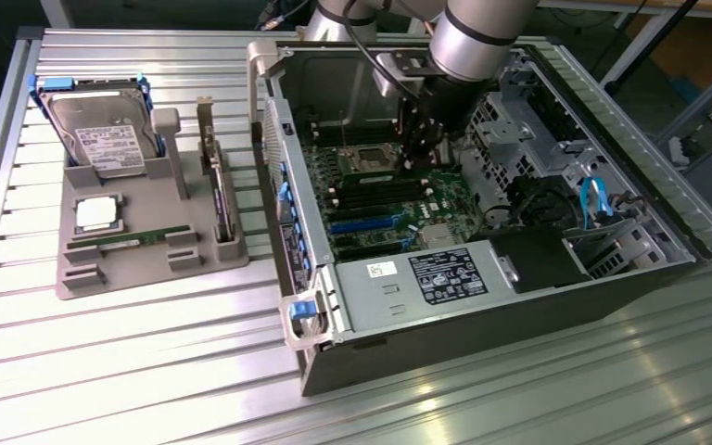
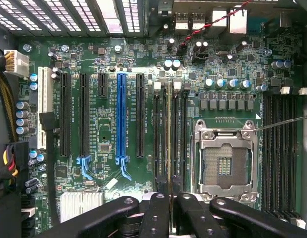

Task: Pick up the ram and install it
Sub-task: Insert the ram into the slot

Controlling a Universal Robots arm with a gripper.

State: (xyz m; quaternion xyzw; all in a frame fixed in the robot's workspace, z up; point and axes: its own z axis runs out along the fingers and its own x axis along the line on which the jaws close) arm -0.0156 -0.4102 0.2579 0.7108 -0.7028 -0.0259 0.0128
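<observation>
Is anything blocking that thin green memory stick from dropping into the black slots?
Nothing visible does. The thin green memory stick, edge-on between the jaws, lines up along the black memory slots beside the silver processor socket.

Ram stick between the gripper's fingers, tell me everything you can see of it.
The ram stick is seen edge-on in the wrist view, as a thin, straight, pale greenish-yellow strip; its chips are hidden. It stands on edge, in line with the black memory slots beside the open processor socket, directly over one of them. The gripper pinches it from both sides with its black fingers. Whether it is seated in the slot cannot be told.
</observation>
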